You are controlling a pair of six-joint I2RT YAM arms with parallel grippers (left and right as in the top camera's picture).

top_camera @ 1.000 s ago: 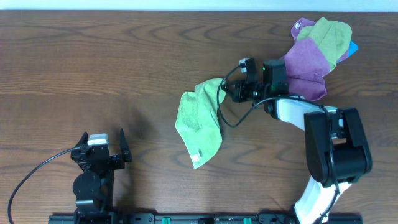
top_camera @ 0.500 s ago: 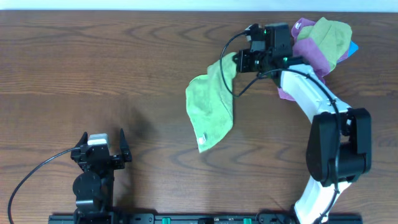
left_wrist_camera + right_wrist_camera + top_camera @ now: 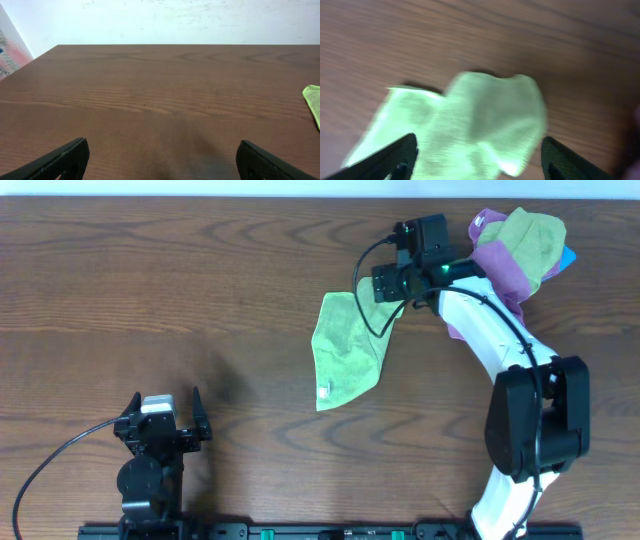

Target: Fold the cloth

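The cloth, light lime-green with a small white tag at its near edge, lies in a rough triangle on the wooden table, right of centre. My right gripper hovers at the cloth's far right corner. In the right wrist view its fingers stand wide apart, and the blurred cloth lies below and between them, so the right gripper is open. My left gripper rests at the near left, far from the cloth. It is open over bare wood, and the cloth's edge shows at far right.
A bunched pile of purple and duller green cloths sits at the far right, just behind the right arm, with something blue under it. The right arm's base stands at the near right. A black cable trails from the left arm.
The right gripper carried the cloth's corner toward the far side of the table, then opened. The cloth has settled flatter and shifted slightly right. The left arm has not moved.
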